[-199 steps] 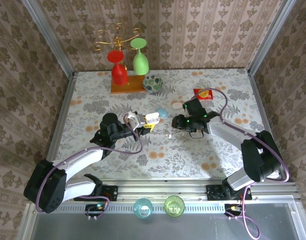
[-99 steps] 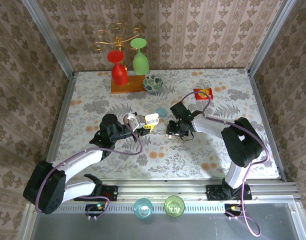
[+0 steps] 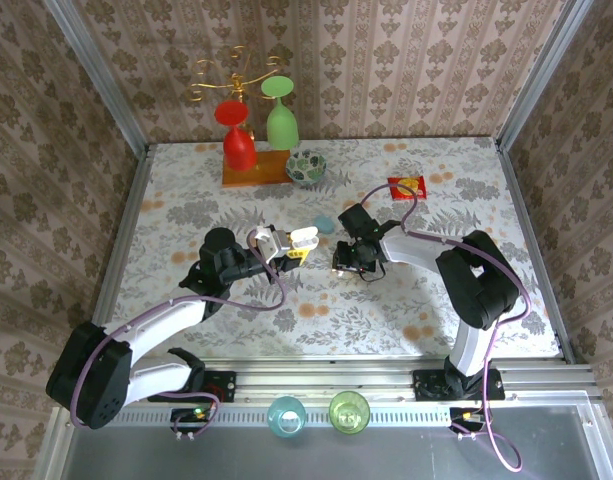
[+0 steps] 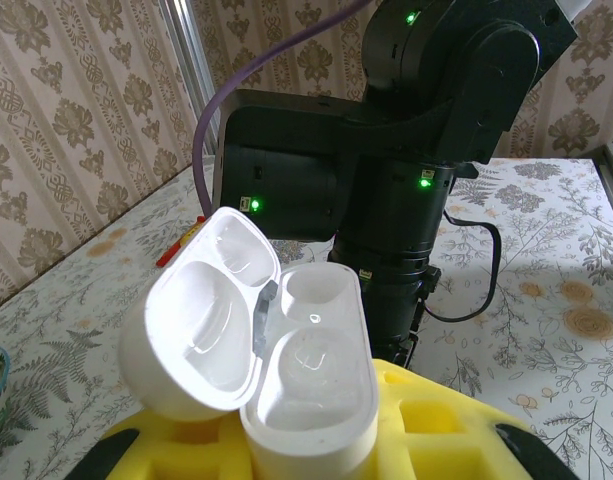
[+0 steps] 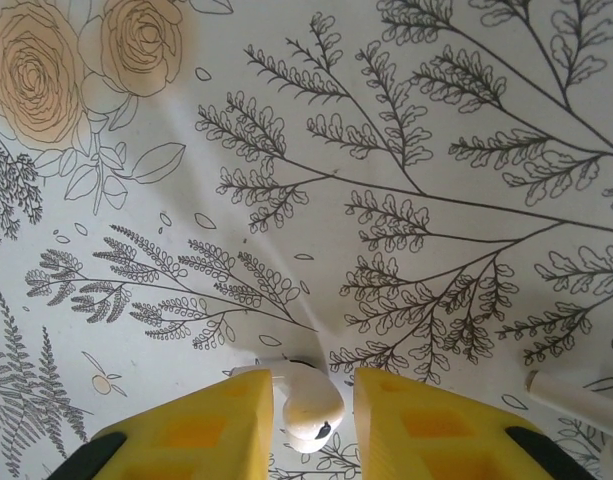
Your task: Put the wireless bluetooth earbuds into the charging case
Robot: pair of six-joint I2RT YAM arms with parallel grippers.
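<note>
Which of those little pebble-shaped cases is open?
The white charging case held in the left hand: its lid is flipped back, showing two empty wells. The light blue case lies on the table, no raised lid visible.

No legible text, labels or signs

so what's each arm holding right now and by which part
Left gripper holds the open charging case by its lower body, lid free. Right gripper: jaws straddle an earbud on the table; a grip cannot be told.
</note>
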